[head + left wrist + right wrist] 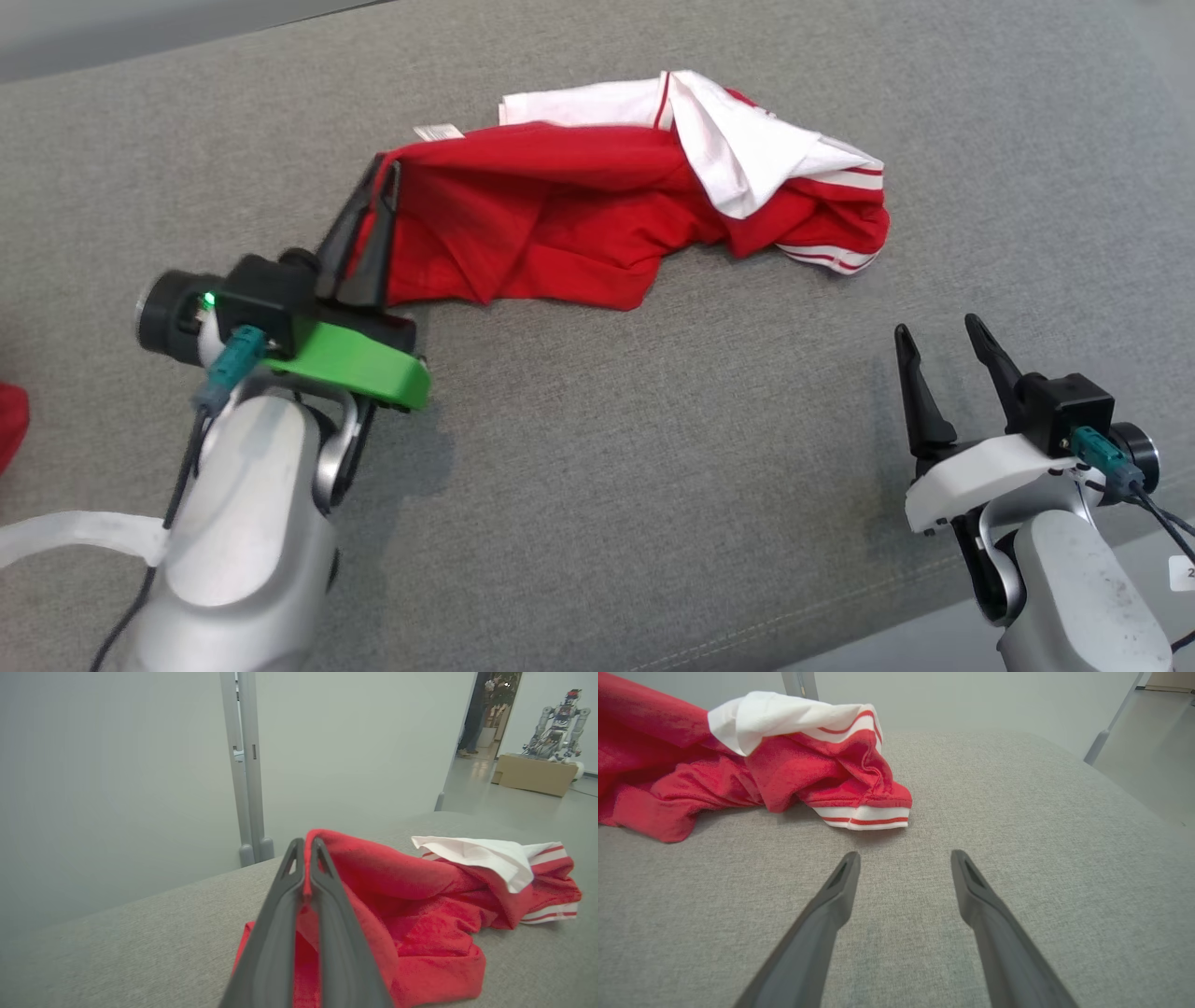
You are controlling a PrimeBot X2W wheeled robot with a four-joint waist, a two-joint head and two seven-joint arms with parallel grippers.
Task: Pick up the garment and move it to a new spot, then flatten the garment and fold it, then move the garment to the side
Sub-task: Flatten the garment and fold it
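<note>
While the right end effector (936, 325) sits nearest, fingers spread and empty, low over the grey tabletop (653, 485), the left end effector (385, 168) is pinching the left end of the red-and-white garment (560, 215). The garment lies crumpled farther out, its long axis running left to right. Its striped end lies ahead-left of the right end effector, probably the next grasp.

Dark fingers (275, 933) pinched together on garment (420, 905), red and white — crumpled, grey fabric surface (140, 933) beneath
</note>
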